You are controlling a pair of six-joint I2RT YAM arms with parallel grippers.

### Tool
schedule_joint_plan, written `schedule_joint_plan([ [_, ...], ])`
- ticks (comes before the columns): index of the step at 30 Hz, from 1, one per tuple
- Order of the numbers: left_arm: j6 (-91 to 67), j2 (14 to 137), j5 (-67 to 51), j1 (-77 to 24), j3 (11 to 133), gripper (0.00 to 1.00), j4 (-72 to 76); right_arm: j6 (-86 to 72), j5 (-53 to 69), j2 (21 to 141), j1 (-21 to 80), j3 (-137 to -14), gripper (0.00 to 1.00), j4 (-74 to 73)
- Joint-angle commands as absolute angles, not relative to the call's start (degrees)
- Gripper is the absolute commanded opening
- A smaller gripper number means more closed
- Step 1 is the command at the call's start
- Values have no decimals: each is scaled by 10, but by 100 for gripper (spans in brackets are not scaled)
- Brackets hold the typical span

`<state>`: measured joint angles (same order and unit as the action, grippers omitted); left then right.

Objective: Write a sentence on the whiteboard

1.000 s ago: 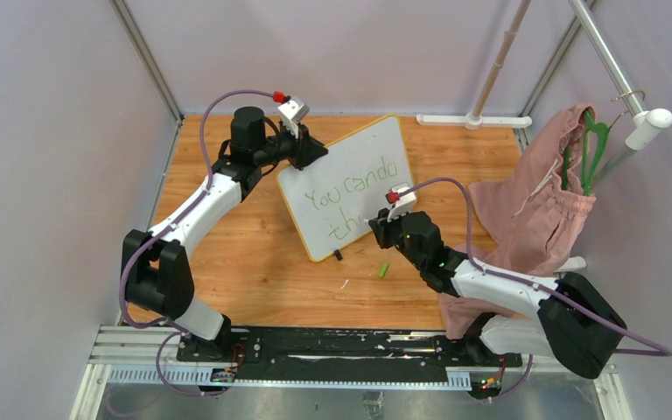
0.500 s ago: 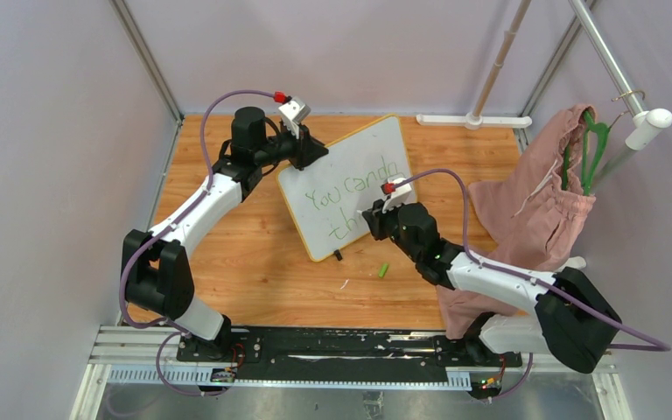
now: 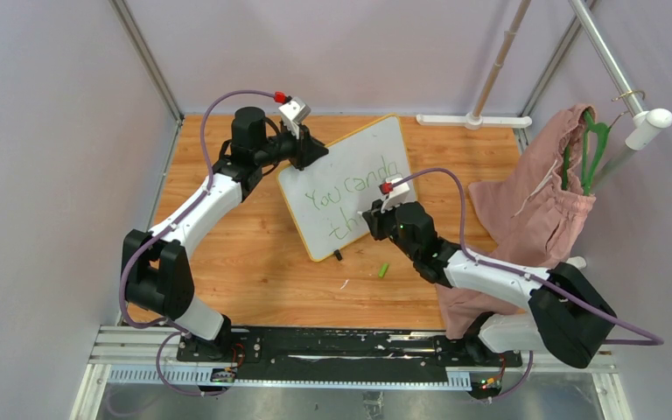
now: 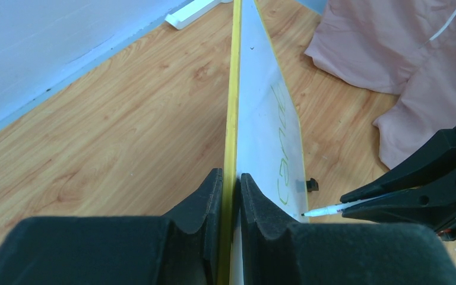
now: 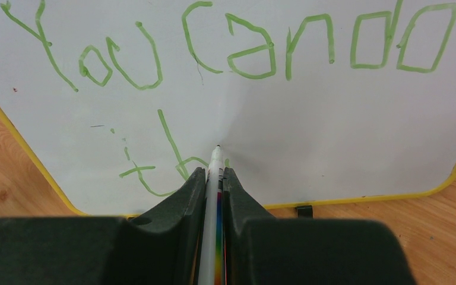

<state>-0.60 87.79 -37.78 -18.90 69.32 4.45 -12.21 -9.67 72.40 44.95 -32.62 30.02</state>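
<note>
The sentence (image 5: 246,59) runs in green across the whiteboard (image 5: 344,136). "You can do" fills the upper line, and below it only "th" stands so far. The whiteboard stands on its lower edge near the middle of the wooden worktop (image 3: 254,262), leaning back a little. It has a yellow rim all round, and one small black foot (image 5: 303,209) shows under the bottom edge.

A marker (image 5: 215,161) points at the lower line, its tip just right of the "h". It seems to touch the white face, though the glare there makes that hard to be sure of. The right fingers (image 5: 200,178) pinch the marker's barrel between them, coming at the board from the front. The left fingers (image 4: 218,181) are pressed onto the board's top rim near its left corner, one on the back and one on the written face.

On the worktop in front of the board, near the right arm, lies a small green cap (image 3: 384,270), apart from both. Further right a pink garment (image 3: 534,210) hangs from a green hanger (image 3: 588,144) on a rail and drapes down to the worktop's edge. Behind the board a white pole base (image 3: 472,120) lies along the back wall.
</note>
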Motion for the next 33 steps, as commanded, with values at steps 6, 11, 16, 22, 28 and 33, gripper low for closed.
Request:
schedule_joint_plan([
  [6,-5,887,-396,-214,673,2,-9,-118,-111,736,433,-342,0,313],
  [11,-4,886,-396,-215,672,2,-9,-120,-111,737,432,-339,0,314],
  [16,-5,885,-396,-215,672,3,-8,-122,-113,736,431,-334,0,310],
  [22,-5,885,-396,-218,672,3,-9,-127,-106,740,428,-334,0,309],
  [28,-3,886,-394,-219,673,2,-10,-125,-100,732,428,-336,0,302],
  [33,-2,887,-391,-219,672,2,-12,-122,-107,686,426,-326,0,284],
])
